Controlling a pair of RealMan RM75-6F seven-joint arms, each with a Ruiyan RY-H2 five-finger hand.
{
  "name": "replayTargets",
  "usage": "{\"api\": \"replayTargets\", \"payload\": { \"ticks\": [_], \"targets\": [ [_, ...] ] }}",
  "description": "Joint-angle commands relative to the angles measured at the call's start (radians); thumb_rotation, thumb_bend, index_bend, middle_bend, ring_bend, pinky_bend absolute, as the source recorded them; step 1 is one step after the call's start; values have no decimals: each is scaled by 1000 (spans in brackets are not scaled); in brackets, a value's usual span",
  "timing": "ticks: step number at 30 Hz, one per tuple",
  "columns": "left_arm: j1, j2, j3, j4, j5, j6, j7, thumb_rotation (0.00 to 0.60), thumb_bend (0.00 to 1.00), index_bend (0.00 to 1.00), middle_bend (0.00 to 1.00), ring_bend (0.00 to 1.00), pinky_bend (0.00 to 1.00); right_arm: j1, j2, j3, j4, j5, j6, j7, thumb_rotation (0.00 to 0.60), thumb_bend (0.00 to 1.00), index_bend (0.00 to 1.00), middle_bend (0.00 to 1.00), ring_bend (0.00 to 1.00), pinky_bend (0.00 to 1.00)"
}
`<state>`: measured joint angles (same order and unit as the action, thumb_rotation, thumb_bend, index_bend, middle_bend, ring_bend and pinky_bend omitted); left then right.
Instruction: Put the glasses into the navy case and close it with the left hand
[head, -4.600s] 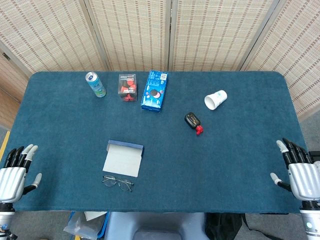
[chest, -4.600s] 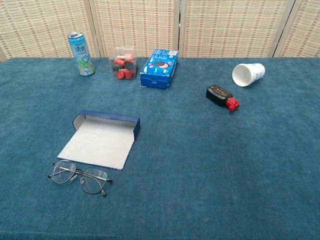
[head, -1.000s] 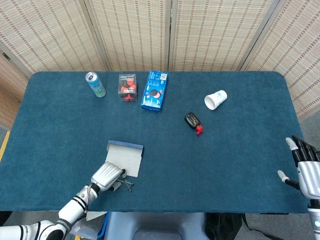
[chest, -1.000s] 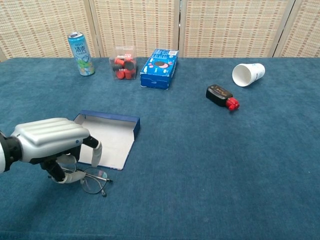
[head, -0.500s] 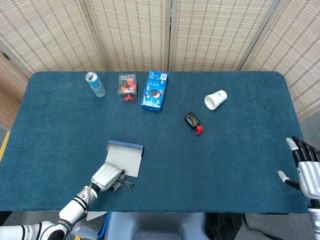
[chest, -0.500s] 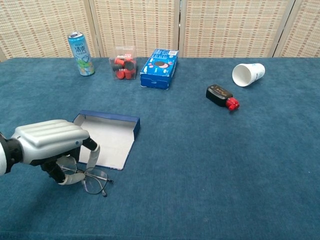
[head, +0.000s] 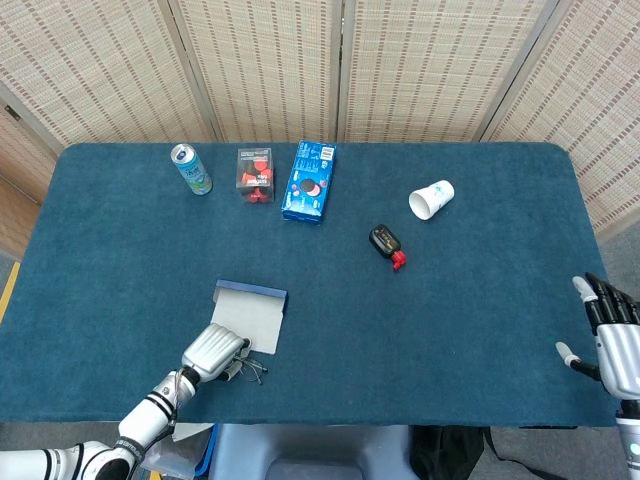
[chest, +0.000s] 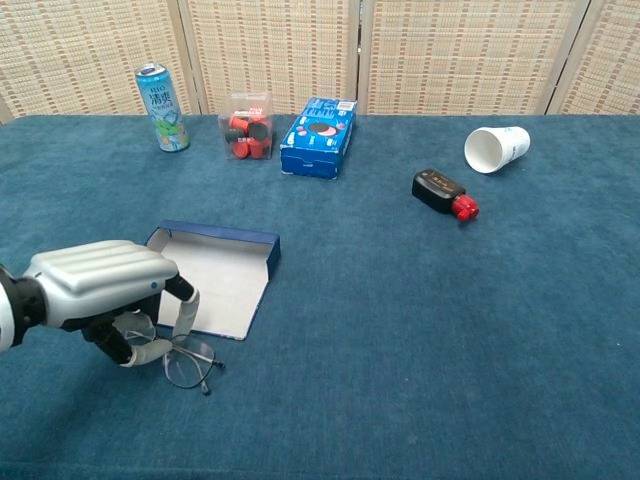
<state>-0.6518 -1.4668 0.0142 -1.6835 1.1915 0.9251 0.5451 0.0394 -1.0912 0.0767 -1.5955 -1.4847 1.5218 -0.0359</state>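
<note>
The silver left hand hung low over the near left part of the blue cloth-covered table, its fingers curled down over the thin wire-framed glasses, which lay on the cloth just beside the near edge of the open navy case; the thumb reached down beside one lens and a fingertip sat at the frame, but whether the frame was truly pinched or only touched could not be told from either view. The case lay flat with its pale lining up and its navy wall at the far side, the hand overlapping its near left corner. The right hand hung well above the table's right near edge, fingers spread and holding nothing. As a judgement, the risk lay in the grasp: the frame was slight and lay flat on soft cloth, so the fingers could slide over it, push it off toward the near edge, or catch only one lens and let the glasses swing or drop when raised; a curled finger might also drag the light case out of place. Counted, there was one pair of glasses and one case, and farther off one upright blue-green drink can, one clear box of red caps, one blue carton, one tipped white paper cup and one small black bottle with a red cap.
</note>
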Motion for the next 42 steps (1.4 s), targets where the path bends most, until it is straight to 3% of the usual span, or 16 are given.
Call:
{"api": "replayTargets", "payload": {
  "ticks": [1, 11, 21, 42],
  "targets": [
    [0, 1, 2, 0, 5, 2, -4, 600, 450, 591, 1000, 1000, 1000, 0, 0, 0, -1, -1, 0, -1, 600, 190, 0, 54, 75, 107],
    [0, 7, 6, 1, 15, 12, -18, 600, 467, 626, 1000, 1000, 1000, -4, -1, -2, -6, -7, 8, -3, 600, 189, 0, 54, 75, 107],
    [-3, 48, -28, -23, 19, 35, -60, 600, 469, 629, 1000, 1000, 1000, -6, 2, -2, -10, -14, 16, -5, 600, 189, 0, 54, 75, 107],
    [-125, -66, -148, 36, -277, 21, 78, 600, 469, 610, 1000, 1000, 1000, -20, -1, -4, 13, -11, 27, 25, 600, 189, 0, 54, 76, 107]
  ]
}}
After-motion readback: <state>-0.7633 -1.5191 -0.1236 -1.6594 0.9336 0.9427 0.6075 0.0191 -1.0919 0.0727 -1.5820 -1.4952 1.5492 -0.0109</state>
